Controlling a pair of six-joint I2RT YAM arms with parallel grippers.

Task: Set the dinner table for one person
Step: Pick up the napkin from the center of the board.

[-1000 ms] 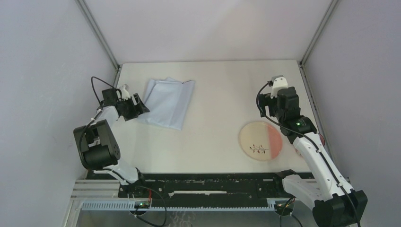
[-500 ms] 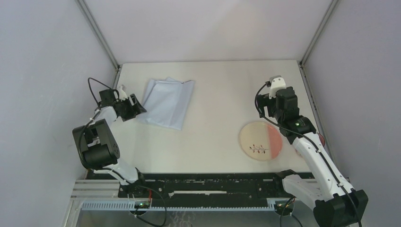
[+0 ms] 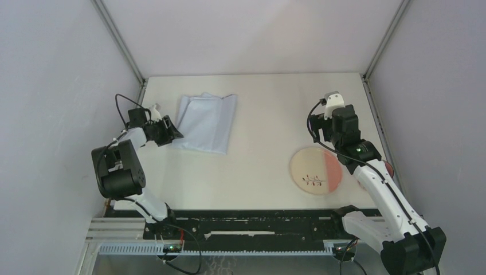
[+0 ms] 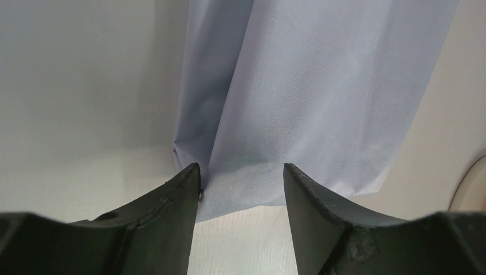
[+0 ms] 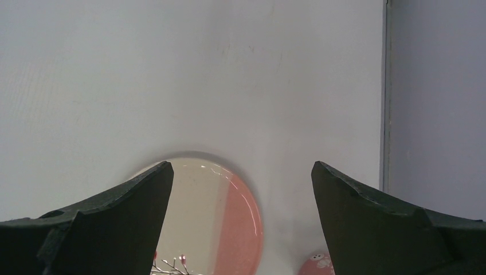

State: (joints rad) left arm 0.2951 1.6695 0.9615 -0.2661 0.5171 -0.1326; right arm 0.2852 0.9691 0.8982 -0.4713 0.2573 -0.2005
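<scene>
The cream-white dinner table [image 3: 269, 109] carries a folded pale-blue cloth [image 3: 206, 121] at the back left. My left gripper [image 3: 171, 129] sits low at the cloth's near-left corner. In the left wrist view its jaws [image 4: 240, 167] stand apart with the cloth [image 4: 321, 86] corner lying between them, and the left finger touches the cloth's edge. A round cream and pink plate [image 3: 315, 170] lies at the right. My right gripper [image 3: 328, 133] hangs wide open and empty above the plate [image 5: 212, 212], as its wrist view [image 5: 242, 164] shows.
A small pink object with white marks [image 3: 390, 169] lies right of the plate, partly hidden by the right arm; it also shows in the right wrist view [image 5: 318, 264]. Grey walls and metal frame posts [image 3: 373, 109] close in the table on three sides.
The left gripper has slid right onto the cloth's corner and its jaws have narrowed; the cloth has shifted slightly right. The right gripper has drifted a little to the left.
</scene>
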